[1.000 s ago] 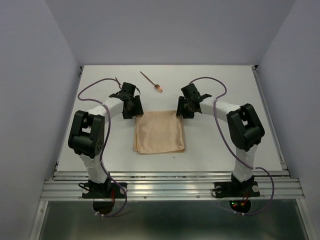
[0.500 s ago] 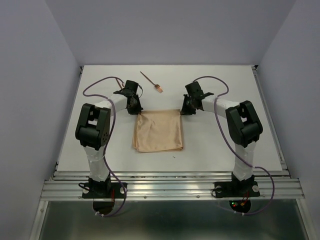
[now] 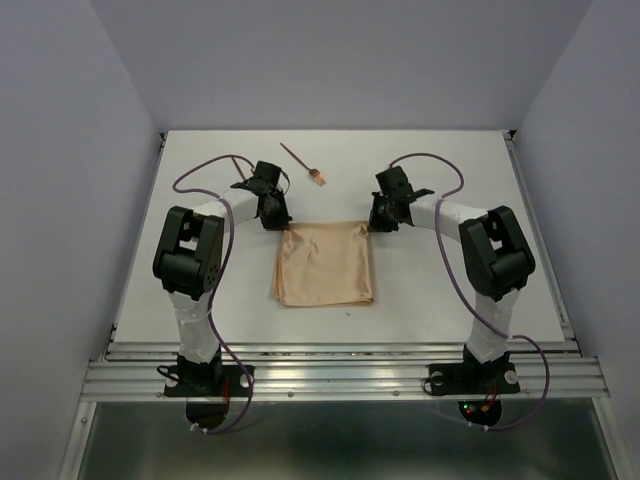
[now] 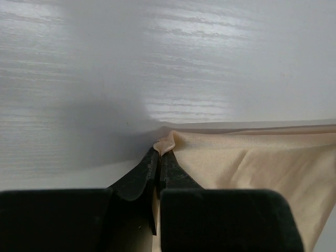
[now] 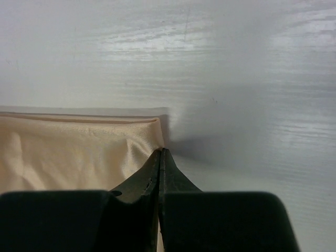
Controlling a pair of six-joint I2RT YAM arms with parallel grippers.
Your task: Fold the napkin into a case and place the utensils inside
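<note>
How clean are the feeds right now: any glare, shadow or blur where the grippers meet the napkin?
Left wrist: white glare streaks on the table, a soft dark shadow left of the napkin corner, left gripper body near-black and soft. Right wrist: similar glare, shadow right of the right gripper, cloth in focus. Top external: even light, sharp, faint shadows only.

Seen from above, the left wrist point(image 3: 268, 197) and right wrist point(image 3: 393, 199) cover their own fingers and the napkin point(image 3: 325, 268)'s far corners. The fork point(image 3: 303, 164)'s head is too small to show tines. Close up, the napkin runs off each frame's edge, and its cloth disappears between the left fingers point(image 4: 137, 181) and right fingers point(image 5: 176, 181), whose bases blur.
</note>
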